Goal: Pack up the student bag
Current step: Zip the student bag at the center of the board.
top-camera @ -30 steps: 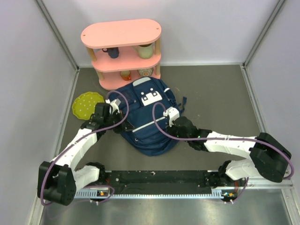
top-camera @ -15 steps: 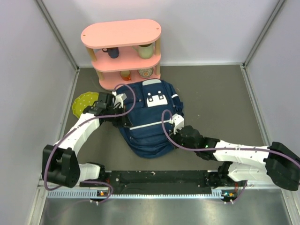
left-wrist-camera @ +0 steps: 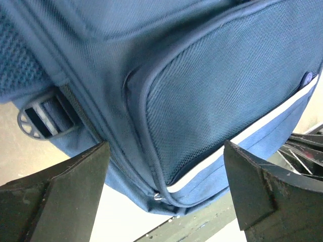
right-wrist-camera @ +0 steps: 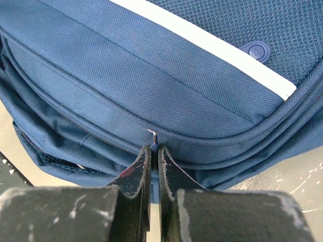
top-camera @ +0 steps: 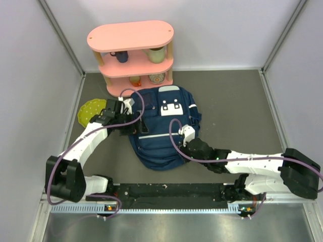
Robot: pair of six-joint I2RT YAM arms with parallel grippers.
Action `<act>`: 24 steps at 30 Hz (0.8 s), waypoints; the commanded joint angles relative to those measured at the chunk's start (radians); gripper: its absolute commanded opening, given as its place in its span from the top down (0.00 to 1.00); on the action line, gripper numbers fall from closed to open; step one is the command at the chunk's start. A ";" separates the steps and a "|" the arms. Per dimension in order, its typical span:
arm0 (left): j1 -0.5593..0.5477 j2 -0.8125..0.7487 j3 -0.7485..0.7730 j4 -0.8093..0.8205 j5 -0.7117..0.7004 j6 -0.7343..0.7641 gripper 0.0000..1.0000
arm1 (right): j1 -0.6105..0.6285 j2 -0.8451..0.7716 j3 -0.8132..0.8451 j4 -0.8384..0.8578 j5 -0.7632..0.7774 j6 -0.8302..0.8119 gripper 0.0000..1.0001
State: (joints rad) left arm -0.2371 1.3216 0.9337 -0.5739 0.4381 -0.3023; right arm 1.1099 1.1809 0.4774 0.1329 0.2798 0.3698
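One zip pull (right-wrist-camera: pixel 153 145) sits pinched in the right end effector (right-wrist-camera: pixel 154 153); the left end effector (left-wrist-camera: pixel 164 154) gapes (empty) beside the student bag (top-camera: pixel 153 150).

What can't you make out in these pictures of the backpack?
Student bag contents: every view, its fabric covers them.
Items on the pink shelf: top view, too small, shaded by its boards.
Yellow-green plate: top view, the left arm overlaps its edge.
Zipper tab pinched by the right gripper: right wrist view, its fingers mostly cover it.
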 commanded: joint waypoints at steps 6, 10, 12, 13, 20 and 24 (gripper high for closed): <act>-0.002 -0.323 -0.349 0.249 0.064 -0.343 0.01 | 0.005 0.036 0.066 0.039 0.050 0.027 1.00; -0.021 -0.416 -0.415 0.295 0.050 -0.481 0.01 | 0.002 0.037 0.070 0.036 0.044 0.029 1.00; -0.034 -0.449 -0.433 0.310 0.019 -0.546 0.01 | 0.001 0.040 0.070 0.040 0.035 0.032 1.00; -0.037 -0.456 -0.443 0.325 0.013 -0.569 0.01 | 0.002 0.042 0.072 0.043 0.033 0.034 1.00; -0.056 -0.565 -0.521 0.393 -0.067 -0.733 0.16 | 0.002 0.040 0.081 0.037 0.029 0.027 1.00; -0.056 -0.576 -0.521 0.388 -0.084 -0.756 0.33 | 0.002 0.040 0.079 0.040 0.025 0.024 1.00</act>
State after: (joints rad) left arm -0.2798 0.7696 0.4110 -0.2714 0.3470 -0.9680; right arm 1.1103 1.2205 0.5064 0.1246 0.2924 0.3893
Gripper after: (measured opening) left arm 0.713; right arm 0.020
